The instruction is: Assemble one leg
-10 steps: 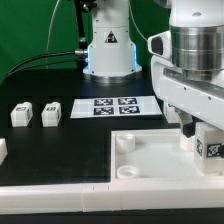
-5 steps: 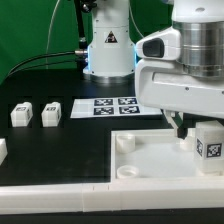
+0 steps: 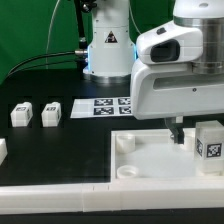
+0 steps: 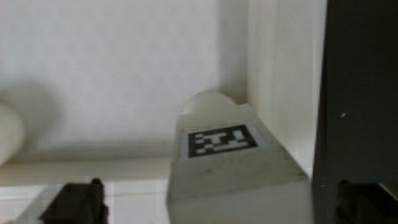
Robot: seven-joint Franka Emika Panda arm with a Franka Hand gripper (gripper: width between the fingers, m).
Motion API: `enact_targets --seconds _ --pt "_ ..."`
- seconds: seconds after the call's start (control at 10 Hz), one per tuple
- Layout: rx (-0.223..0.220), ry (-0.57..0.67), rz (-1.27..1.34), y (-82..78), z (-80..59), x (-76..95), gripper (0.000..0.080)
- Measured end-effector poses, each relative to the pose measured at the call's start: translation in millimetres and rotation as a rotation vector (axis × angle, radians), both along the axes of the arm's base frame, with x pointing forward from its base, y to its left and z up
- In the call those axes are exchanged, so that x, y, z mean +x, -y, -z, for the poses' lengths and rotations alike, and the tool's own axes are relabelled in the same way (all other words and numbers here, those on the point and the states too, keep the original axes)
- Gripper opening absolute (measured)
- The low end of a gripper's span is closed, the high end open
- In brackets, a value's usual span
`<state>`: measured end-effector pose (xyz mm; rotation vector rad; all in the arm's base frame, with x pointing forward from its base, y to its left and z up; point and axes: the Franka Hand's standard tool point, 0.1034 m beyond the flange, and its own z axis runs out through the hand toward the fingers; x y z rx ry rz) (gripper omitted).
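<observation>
A leg (image 3: pixel 208 147), a white post with a square tag on its side, stands upright on the right part of the big white panel (image 3: pixel 150 160). My gripper (image 3: pixel 190 134) hangs over it. One dark finger (image 3: pixel 178 131) shows just to the exterior view's left of the leg. In the wrist view the leg (image 4: pixel 222 160) rises between my two fingertips (image 4: pixel 75 200), with a gap on each side. The gripper (image 4: pixel 217 205) is open and empty around the leg. Two more legs (image 3: pixel 20 114) (image 3: pixel 51 113) lie on the black table at the exterior view's left.
The marker board (image 3: pixel 113 106) lies behind the panel, in front of the robot base (image 3: pixel 108 45). A white part (image 3: pixel 2 150) sits at the exterior view's left edge. A long white rail (image 3: pixel 60 200) runs along the front. The panel has a round corner socket (image 3: pixel 124 142).
The wrist has turned and the arm's housing has swung toward the exterior view's left. The leg still stands in the same place on the panel.
</observation>
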<state>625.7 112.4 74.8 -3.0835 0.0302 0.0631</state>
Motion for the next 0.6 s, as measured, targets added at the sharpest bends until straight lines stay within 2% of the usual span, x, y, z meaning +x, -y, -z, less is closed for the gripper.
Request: enact_targets --seconds 0.1,0.2,0.3,0.4,0.5,0.6 --pt "0.0 0.0 0.002 0.0 0.1 0.0 0.0649" --pt "0.0 0.0 0.002 0.1 0.2 -0.1 0.056" --pt "0.0 -0.001 0.002 0.1 0.3 -0.1 0.0424" --pt "0.0 -0.001 0.002 0.1 0.3 -0.1 0.0424" --pt "0.0 -0.001 0.002 0.1 0.4 -0.2 0.0291" --pt "0.0 -0.001 0.005 0.0 0.5 -0.2 0.0291"
